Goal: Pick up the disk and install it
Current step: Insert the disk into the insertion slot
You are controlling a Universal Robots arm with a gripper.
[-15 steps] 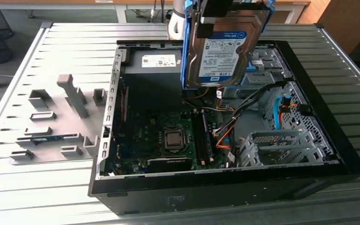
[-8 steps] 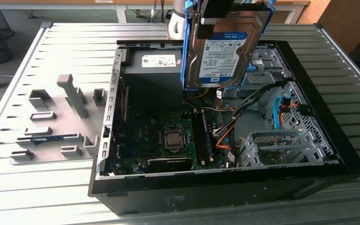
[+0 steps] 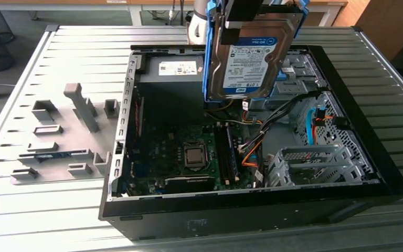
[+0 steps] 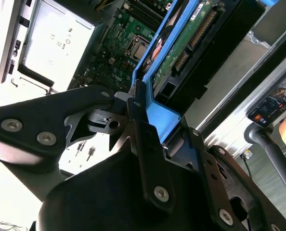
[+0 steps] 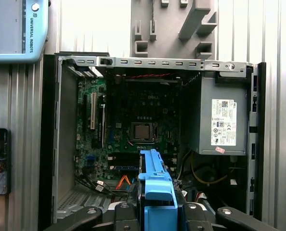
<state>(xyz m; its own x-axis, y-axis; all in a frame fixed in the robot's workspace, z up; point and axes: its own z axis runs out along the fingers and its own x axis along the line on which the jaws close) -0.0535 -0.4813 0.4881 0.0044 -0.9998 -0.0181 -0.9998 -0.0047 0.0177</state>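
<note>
The end effector (image 4: pixel 150 115) is clamped on the blue bracket at one end of the disk (image 3: pixel 247 58). Its fingers (image 4: pixel 136 120) press the plastic from either side. The disk hangs straight down from the end effector, on edge, with its label towards the exterior camera and its green circuit side towards the second wrist view.

Directly beneath the disk is the open computer case (image 3: pixel 377 173), lying on the slatted counter (image 3: pixel 48 210). Below the end effector and to the exterior view's left are the motherboard (image 3: pixel 187 152) and the grey power-supply box (image 3: pixel 173 68). A metal drive cage (image 3: pixel 314 163) sits lower down on the other side.

The step in hand looks like carrying the disk over the case. Done well, it means a firm hold on the bracket, the disk kept square, and its lower edge kept off the orange cables (image 3: pixel 254 152). I cannot tell which bay it belongs in.
</note>
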